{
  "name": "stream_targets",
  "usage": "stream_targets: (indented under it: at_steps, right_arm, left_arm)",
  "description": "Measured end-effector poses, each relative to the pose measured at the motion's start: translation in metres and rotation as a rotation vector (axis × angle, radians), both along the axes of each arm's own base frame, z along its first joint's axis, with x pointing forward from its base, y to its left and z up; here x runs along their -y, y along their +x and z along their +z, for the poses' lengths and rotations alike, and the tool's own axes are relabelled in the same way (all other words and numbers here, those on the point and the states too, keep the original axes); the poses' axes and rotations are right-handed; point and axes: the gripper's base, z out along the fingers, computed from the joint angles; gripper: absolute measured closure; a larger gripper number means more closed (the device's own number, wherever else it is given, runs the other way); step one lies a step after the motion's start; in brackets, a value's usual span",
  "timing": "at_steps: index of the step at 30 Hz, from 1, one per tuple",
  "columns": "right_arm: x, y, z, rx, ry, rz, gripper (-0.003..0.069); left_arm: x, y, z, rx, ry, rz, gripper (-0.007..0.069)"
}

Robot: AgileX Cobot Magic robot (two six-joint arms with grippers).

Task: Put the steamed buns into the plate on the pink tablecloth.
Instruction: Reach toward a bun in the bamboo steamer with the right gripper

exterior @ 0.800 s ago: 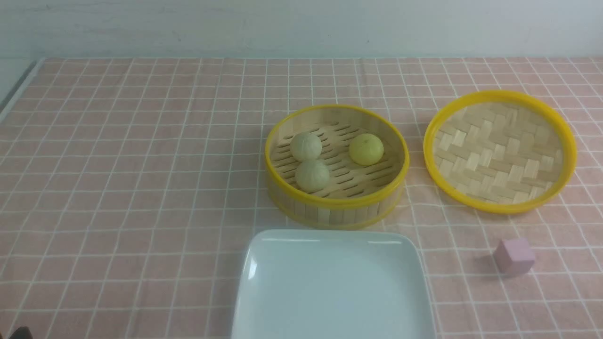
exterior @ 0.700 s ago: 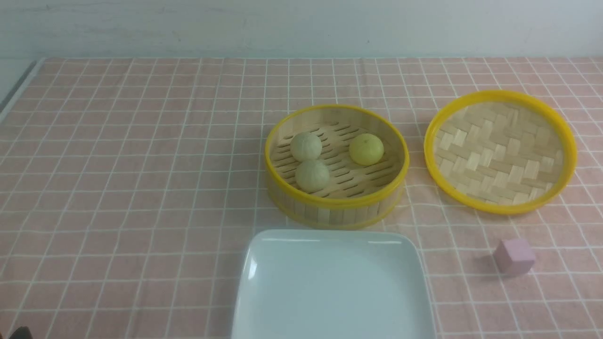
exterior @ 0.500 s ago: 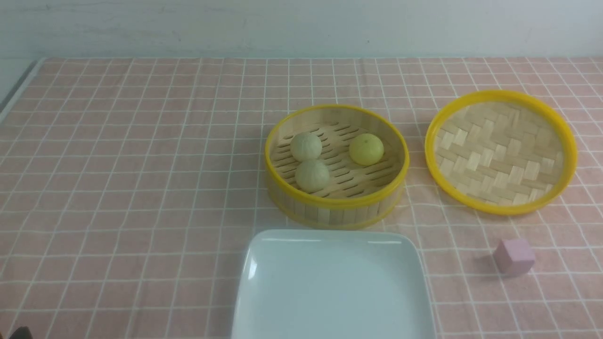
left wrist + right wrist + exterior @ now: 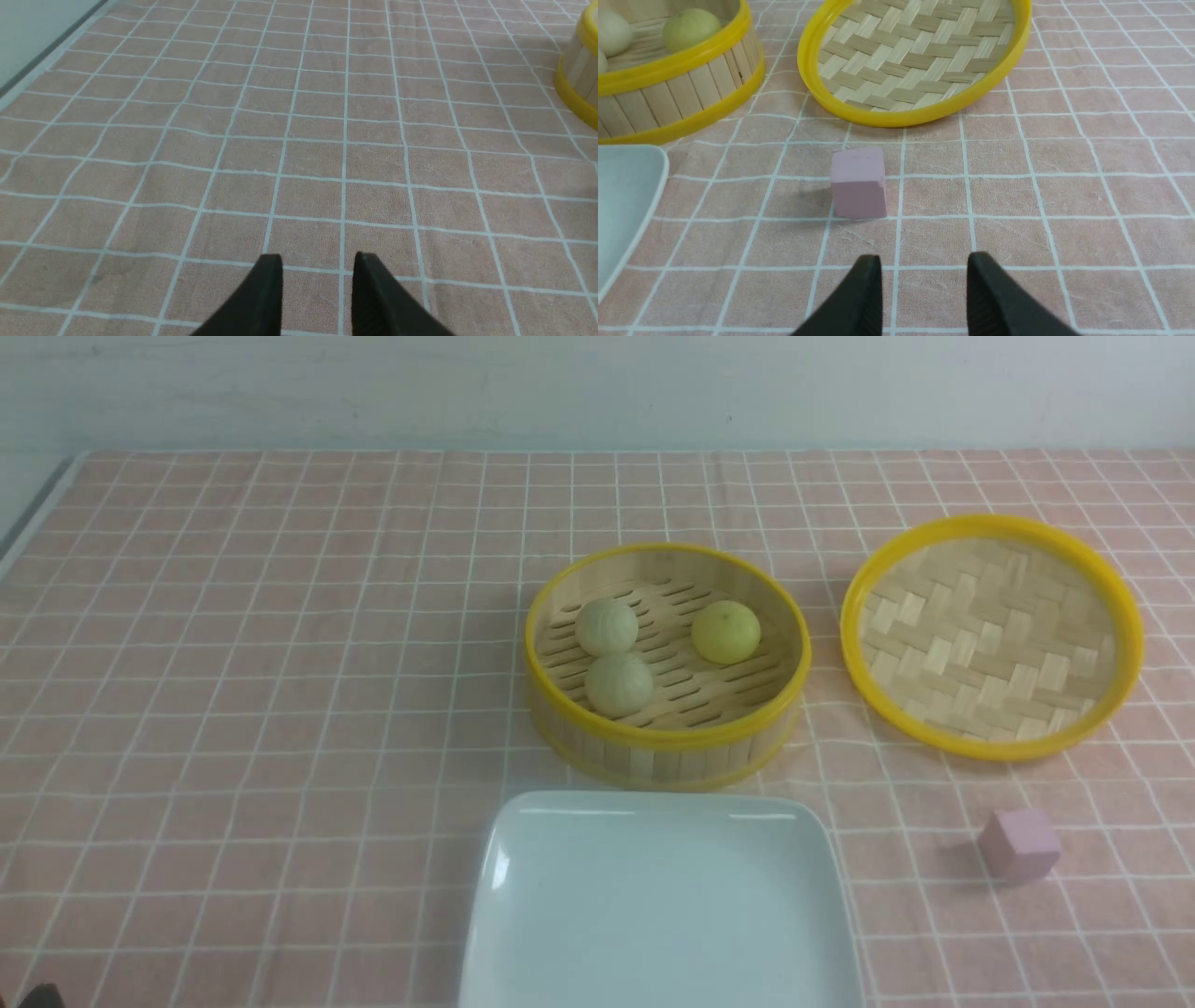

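Note:
Three steamed buns lie in the round bamboo steamer [image 4: 653, 756]: two pale beige ones [image 4: 607, 626] [image 4: 619, 684] and a yellow-green one [image 4: 725, 632]. The white square plate [image 4: 658, 905] sits empty just in front of the steamer on the pink tablecloth [image 4: 280, 663]. My left gripper [image 4: 317, 261] is open and empty, low over bare cloth, far left of the steamer [image 4: 579, 79]. My right gripper [image 4: 924, 261] is open and empty, just short of the pink cube [image 4: 858, 182]. The right wrist view also shows the yellow-green bun [image 4: 691, 28] and the plate's corner [image 4: 621, 186]. Only the tip of my left gripper shows in the front view, in the bottom left corner.
The woven steamer lid [image 4: 990, 637] lies upside down to the right of the steamer. The small pink cube [image 4: 1019, 843] stands in front of the lid, right of the plate. The cloth's left edge [image 4: 46, 51] runs along the table side.
The woven lid shifts very slightly in place. The buns, steamer, plate and cube have not moved.

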Motion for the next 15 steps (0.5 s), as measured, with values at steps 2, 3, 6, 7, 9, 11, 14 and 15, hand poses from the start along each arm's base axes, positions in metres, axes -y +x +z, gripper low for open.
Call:
stream_targets:
  at_steps: [2, 3, 6, 7, 9, 11, 14, 15]
  right_arm:
    - [0.0001, 0.0, 0.0, 0.0, -0.003, 0.0, 0.0419]
    - [0.0001, 0.0, 0.0, 0.0, -0.003, 0.0, 0.0419]
    - [0.0002, 0.0, 0.0, 0.001, -0.006, -0.001, 0.0419]
    - [0.0002, 0.0, 0.0, 0.001, -0.006, -0.001, 0.0419]
    - [0.0002, 0.0, 0.0, 0.001, -0.006, -0.001, 0.0419]
    - [0.0003, 0.0001, 0.0001, 0.002, -0.009, -0.001, 0.0419]
    - [-0.0018, 0.0005, 0.0013, 0.013, 0.113, -0.014, 0.0419]
    - [-0.0033, 0.0007, 0.0017, 0.015, 0.202, -0.023, 0.0419]
  left_arm:
    - [0.0, 0.0, 0.0, 0.0, 0.0, 0.0, 0.0386]
    - [0.0, 0.0, 0.0, 0.0, 0.0, 0.0, 0.0386]
    - [0.0, 0.0, 0.0, 0.0, 0.001, 0.0, 0.0386]
    - [0.0, 0.0, 0.0, 0.0, 0.001, 0.0, 0.0386]
    - [0.0, 0.0, 0.0, 0.0, 0.001, 0.0, 0.0386]
    - [0.0, 0.0, 0.0, 0.0, 0.001, 0.0, 0.0386]
    - [0.0017, 0.0001, 0.0001, 0.003, -0.098, 0.01, 0.0386]
    - [0.0031, 0.0002, 0.0004, 0.007, -0.177, 0.016, 0.0386]
